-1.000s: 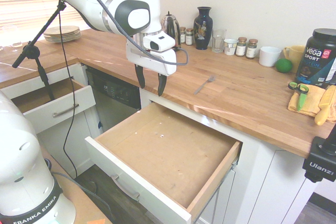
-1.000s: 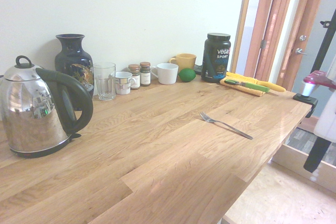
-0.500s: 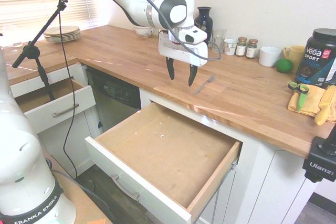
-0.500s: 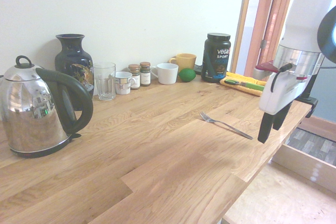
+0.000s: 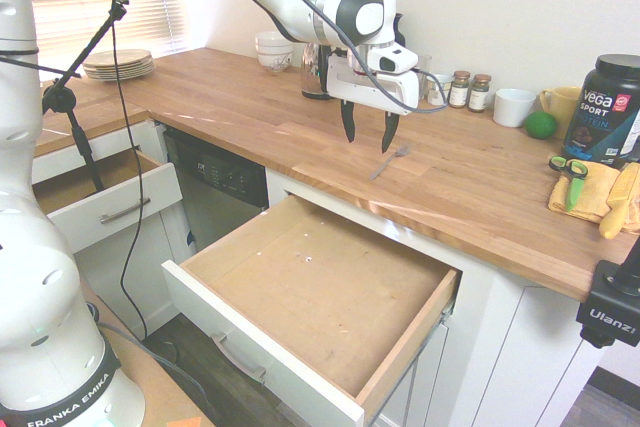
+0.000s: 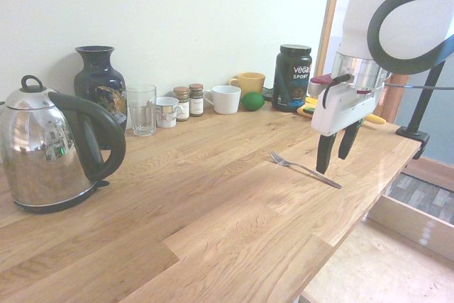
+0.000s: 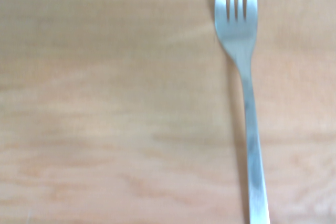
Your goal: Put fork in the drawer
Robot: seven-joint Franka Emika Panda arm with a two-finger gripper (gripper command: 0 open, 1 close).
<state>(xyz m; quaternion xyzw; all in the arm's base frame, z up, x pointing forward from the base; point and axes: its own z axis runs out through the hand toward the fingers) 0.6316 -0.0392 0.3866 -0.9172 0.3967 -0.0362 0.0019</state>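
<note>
While flat on the wooden table (image 5: 250,112), fork (image 5: 389,160) lies near the front edge, long axis slanting, tines toward the back wall and mugs, handle toward the open drawer (image 5: 320,287). Pincer (image 5: 367,134) above its handle end, fingers spread apart, holding nothing, not touching. Kettle (image 6: 53,147), vase (image 6: 99,83), glass (image 6: 141,109), spice jars (image 6: 189,100), white mug (image 6: 225,99) close together along the wall. Nothing between fork and drawer.

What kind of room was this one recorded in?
Most likely a home kitchen: a wooden countertop over white cabinets, an electric kettle, stacked plates, spice jars and a fork on it.
</note>
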